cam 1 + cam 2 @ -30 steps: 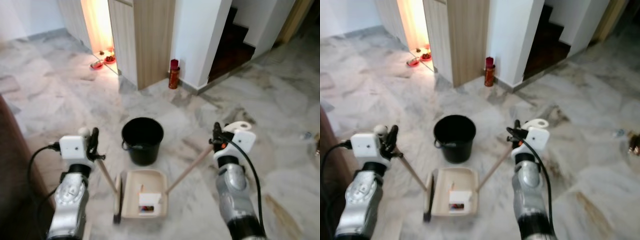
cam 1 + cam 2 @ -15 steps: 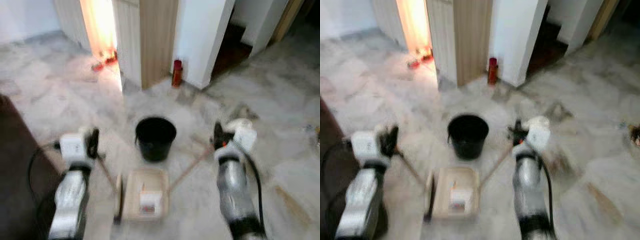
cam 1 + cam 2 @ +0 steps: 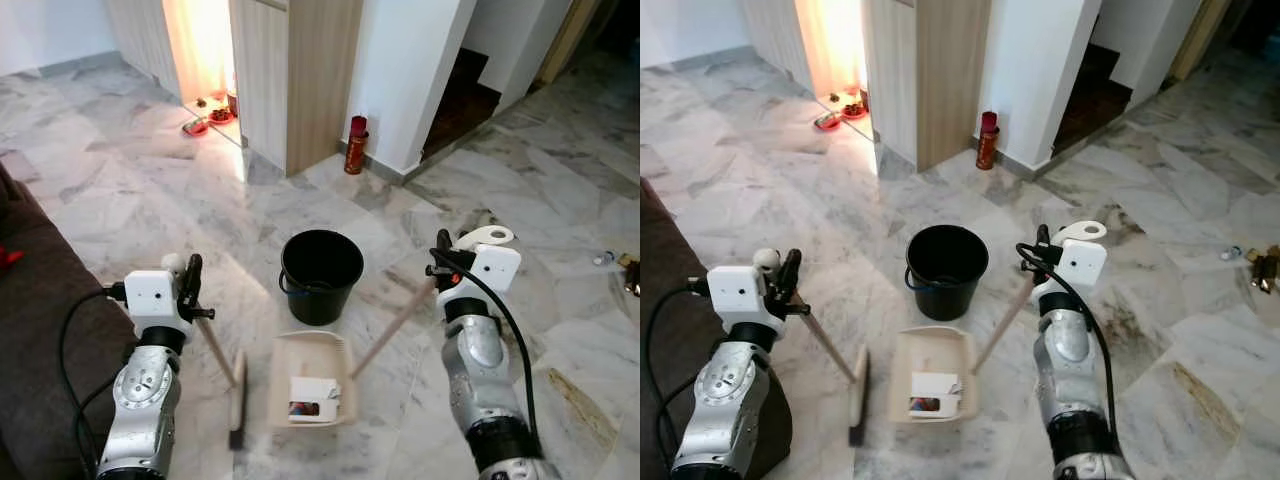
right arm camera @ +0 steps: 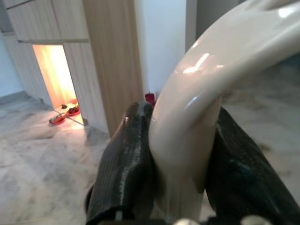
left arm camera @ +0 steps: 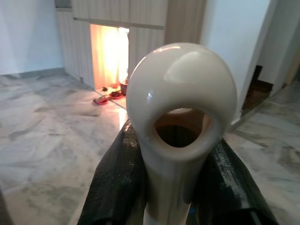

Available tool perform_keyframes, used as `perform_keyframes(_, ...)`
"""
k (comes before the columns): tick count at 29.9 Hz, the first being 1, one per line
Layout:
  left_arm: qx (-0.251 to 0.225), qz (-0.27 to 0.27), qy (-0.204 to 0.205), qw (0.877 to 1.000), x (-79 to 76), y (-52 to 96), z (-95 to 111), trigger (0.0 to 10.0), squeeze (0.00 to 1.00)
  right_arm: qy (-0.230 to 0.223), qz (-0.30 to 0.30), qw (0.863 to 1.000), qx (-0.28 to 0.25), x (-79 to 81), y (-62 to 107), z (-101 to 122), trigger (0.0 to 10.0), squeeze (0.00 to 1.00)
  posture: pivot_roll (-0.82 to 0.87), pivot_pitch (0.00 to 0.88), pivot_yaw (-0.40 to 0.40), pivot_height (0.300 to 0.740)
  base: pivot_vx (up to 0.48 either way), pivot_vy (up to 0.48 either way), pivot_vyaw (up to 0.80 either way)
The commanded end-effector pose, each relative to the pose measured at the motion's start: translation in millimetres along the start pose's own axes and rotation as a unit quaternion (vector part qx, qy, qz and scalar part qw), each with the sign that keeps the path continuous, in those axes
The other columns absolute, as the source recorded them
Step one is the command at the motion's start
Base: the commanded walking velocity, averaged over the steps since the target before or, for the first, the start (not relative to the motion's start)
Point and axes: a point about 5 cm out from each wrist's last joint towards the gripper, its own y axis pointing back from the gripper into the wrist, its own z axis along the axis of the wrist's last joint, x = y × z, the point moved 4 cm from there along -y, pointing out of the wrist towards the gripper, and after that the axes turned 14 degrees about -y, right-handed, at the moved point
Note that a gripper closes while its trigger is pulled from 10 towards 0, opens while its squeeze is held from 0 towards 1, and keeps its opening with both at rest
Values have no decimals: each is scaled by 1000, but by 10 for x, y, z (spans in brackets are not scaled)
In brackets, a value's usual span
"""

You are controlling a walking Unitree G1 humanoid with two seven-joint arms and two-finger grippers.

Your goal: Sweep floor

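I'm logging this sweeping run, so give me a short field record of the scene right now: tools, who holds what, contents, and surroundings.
left gripper: shut on cream-handled broom
right gripper: shut on beige plastic dustpan handle
dustpan contents: white paper scrap, small dark bits
black plastic bucket: upright, just beyond dustpan
floor: grey marble tiles
red cylinder: against white wall
dark sofa: robot's left
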Motion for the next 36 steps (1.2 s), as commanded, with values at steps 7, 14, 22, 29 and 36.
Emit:
perform_keyframes(7,-27,-4,-6,1000,-15,-68,127,10000,0,-6,30,997,-65,135,-225,372,10000,0,51,0,-62,740,0,0,0)
perform_keyframes(14,-31,-10,-9,999,-32,-102,152,10000,0,-67,27,991,-110,192,-368,672,10000,0,52,0,-59,740,0,0,0)
perform_keyframes(22,-33,-14,-9,999,-38,-102,165,10000,0,-93,36,983,-155,319,-387,884,10000,0,55,0,-53,740,0,0,0)
perform_keyframes(29,-25,-16,-12,999,-72,-116,151,10000,0,-38,45,975,-213,389,-342,1073,10000,0,57,0,-53,740,0,0,0)
perform_keyframes(36,-28,-3,-22,999,-29,-109,161,10000,0,-57,38,975,-211,370,-315,1029,10000,0,67,0,-60,740,0,0,0)
